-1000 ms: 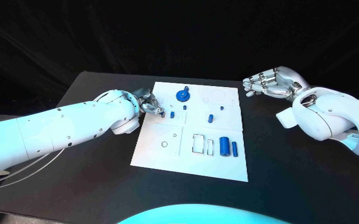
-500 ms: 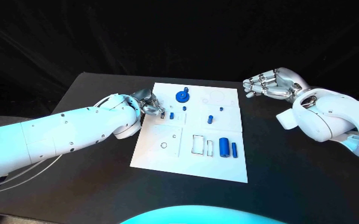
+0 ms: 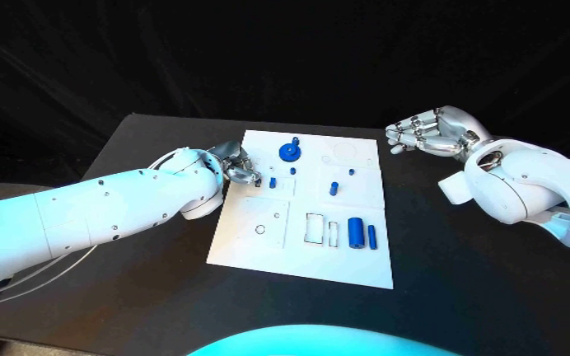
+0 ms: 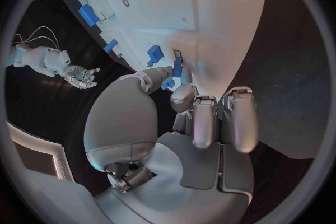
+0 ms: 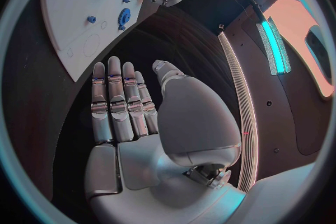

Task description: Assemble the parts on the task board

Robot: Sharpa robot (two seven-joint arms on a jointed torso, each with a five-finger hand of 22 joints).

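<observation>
Our left hand [image 3: 235,164] sits at the left edge of the white task board [image 3: 268,245], fingers curled in, and in our left wrist view a small blue part [image 4: 177,69] appears pinched between the thumb and a fingertip [image 4: 165,73], just over the board's surface. Going near to far across the board in the head view: closest to us, a large blue cylinder [image 3: 355,232] lies beside a slimmer blue cylinder [image 3: 371,237], both lengthwise, just right of two rectangular outlined slots. Farther up, near the board's middle, a short blue peg [image 3: 335,189] lies on the right half, and two smaller blue pieces [image 3: 273,182] rest close to our left hand's fingers. Beyond those, a round blue gear [image 3: 289,153] with a small knob standing at its far side sits near the far edge of the board, with a faint circular outline to its right. Our right hand [image 3: 435,134] hovers off the board's far right corner above the black table [image 3: 142,133], holding nothing; the right wrist view shows its fingers [image 5: 120,102] straight and lying close side by side, thumb set apart.
</observation>
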